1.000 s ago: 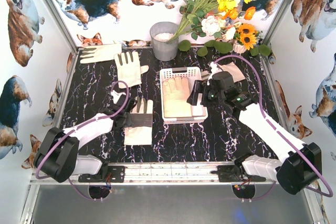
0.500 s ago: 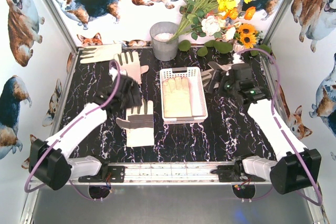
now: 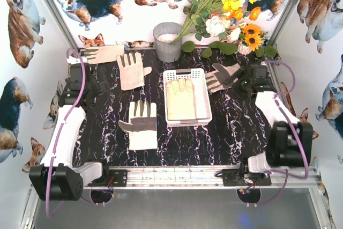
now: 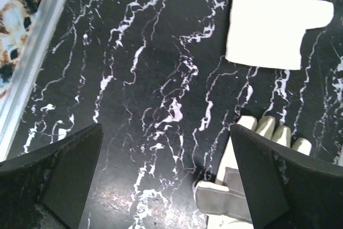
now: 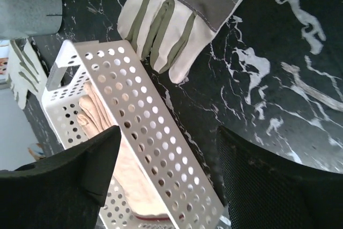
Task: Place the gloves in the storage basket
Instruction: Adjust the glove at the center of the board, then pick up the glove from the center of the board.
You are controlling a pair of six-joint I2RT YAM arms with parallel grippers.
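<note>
While one glove [image 3: 180, 99] lay in the storage basket [image 3: 185, 72], my left gripper [image 4: 166, 128] and right gripper [image 5: 169, 131] both gaped empty.

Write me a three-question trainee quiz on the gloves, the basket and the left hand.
1. True or false: the storage basket has a glove in it.
2. How many gloves lie on the table outside the basket?
3. The left hand is: A, open with nothing between its fingers; B, shut on a glove; C, inside the basket.
Key: 1 true; 2 four; 3 A.
</note>
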